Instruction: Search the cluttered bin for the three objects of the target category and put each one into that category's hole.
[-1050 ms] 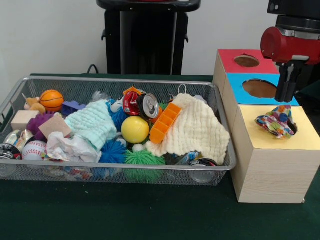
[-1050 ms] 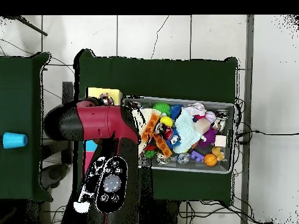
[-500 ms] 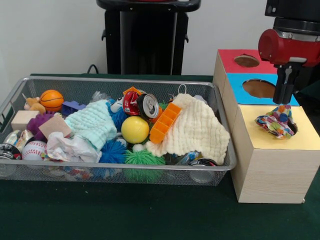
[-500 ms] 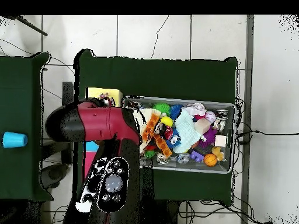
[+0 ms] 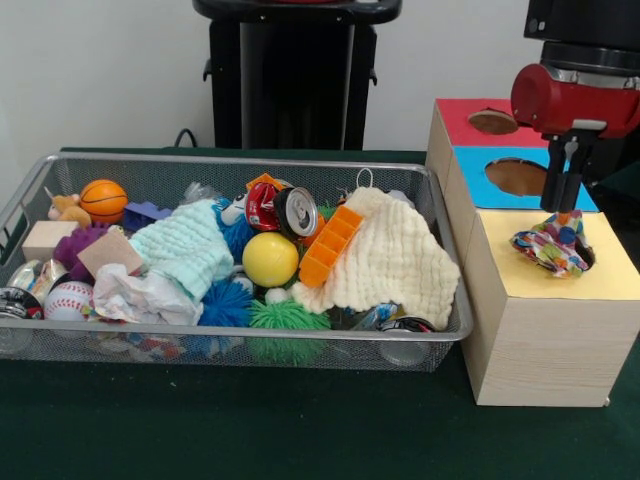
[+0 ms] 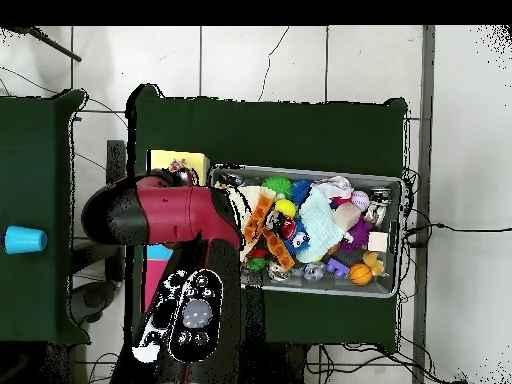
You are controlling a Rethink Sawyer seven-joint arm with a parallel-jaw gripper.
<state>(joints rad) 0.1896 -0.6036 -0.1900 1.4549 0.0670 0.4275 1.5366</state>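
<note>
Hanging above the wooden box (image 5: 545,300), my claw (image 5: 561,203) sits just over the multicoloured cloth (image 5: 552,245), which lies bunched in the hole of the yellow panel (image 5: 560,275). My two fingers (image 5: 553,188) point straight down with no gap between them and nothing held, their tips just above the cloth without touching it as far as I can see. Behind the yellow panel are the blue panel (image 5: 485,180) and the red panel (image 5: 465,120), each with a round hole showing.

Beside the box stands the wire mesh bin (image 5: 230,345), full of clutter. A cream knitted cloth (image 5: 395,260) drapes across its box-side end, with an orange plastic tray piece (image 5: 330,245) lying tilted on its edge. Near these are a yellow ball (image 5: 270,260), a red soda can (image 5: 280,210) on its side, a mint green cloth (image 5: 185,250) and a white crumpled cloth (image 5: 140,295). A green spiky ball (image 5: 285,320) and a blue spiky ball (image 5: 225,303) sit at the front wall. At the far end from the box lie a small basketball (image 5: 104,200), a baseball (image 5: 68,298) and a wooden block (image 5: 47,240).

From overhead my red arm (image 6: 165,215) covers the box, leaving only parts of the yellow, blue and red panels visible.
</note>
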